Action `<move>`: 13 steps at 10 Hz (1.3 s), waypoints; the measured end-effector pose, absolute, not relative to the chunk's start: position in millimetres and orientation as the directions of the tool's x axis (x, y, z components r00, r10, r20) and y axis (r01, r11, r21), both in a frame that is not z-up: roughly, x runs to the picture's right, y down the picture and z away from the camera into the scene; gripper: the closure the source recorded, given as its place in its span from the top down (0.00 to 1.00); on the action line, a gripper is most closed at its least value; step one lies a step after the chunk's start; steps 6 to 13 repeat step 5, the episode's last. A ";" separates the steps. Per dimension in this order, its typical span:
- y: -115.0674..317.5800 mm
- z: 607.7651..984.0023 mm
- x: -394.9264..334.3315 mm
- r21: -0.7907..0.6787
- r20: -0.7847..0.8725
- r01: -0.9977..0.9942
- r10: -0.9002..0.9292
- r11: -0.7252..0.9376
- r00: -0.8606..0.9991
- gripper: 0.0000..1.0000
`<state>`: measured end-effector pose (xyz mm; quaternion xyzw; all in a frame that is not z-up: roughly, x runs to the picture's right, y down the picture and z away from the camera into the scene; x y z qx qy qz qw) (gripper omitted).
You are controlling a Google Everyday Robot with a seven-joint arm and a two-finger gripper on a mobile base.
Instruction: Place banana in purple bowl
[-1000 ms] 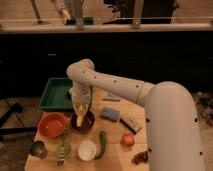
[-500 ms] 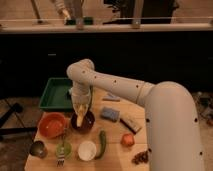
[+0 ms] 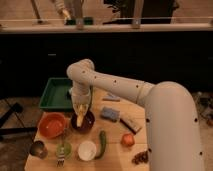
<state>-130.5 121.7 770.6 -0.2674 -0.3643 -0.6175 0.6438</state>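
Green tray (image 3: 54, 93) at the table's back left. Orange bowl (image 3: 51, 124) at left; small metal cup (image 3: 38, 148) in front of it. White bowl (image 3: 87, 150) beside long green vegetable (image 3: 102, 144). Blue sponge (image 3: 109, 113) at centre; red-orange fruit (image 3: 128, 140) to the right. Gripper (image 3: 80, 119) above the bowls.

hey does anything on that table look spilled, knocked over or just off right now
Nothing stands out. The gripper hangs over the purple bowl with the banana pointing down into it. The orange bowl and white bowl sit upright.
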 end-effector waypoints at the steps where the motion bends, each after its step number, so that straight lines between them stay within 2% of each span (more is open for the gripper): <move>1: 121.7 770.6 -130.6 0.106 0.799 0.990 -0.600 0.094 -0.028 0.80; 13: 121.8 770.6 -130.6 0.106 0.799 0.990 -0.600 0.094 -0.028 0.80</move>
